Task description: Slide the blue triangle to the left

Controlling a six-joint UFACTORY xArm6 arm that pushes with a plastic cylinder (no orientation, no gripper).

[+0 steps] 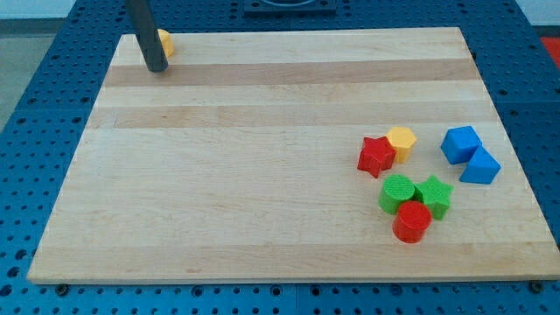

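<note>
My tip [157, 67] rests at the upper left of the frame, on the wooden board [245, 175] near its top-left corner, and just beside it to the right an orange block [164, 42] peeks out from behind my rod, its shape too hidden to tell. I have no fingers to hold apart or together, only this dark straight rod, and it is clamped on nothing. The blue triangle [480, 166] lies far off at the right of the frame, about mid-height, touching the blue cube [460, 143] that sits just above and to its left. Left of that pair, a red star [376, 156] touches a yellow block [402, 142], which looks hexagonal. Below them, toward the lower right, a green cylinder [397, 192] and a green star [434, 194] sit side by side, with a red cylinder [411, 221] pressed against both from the bottom. My tip is well apart from all of these blocks, about half the width of the board between us
</note>
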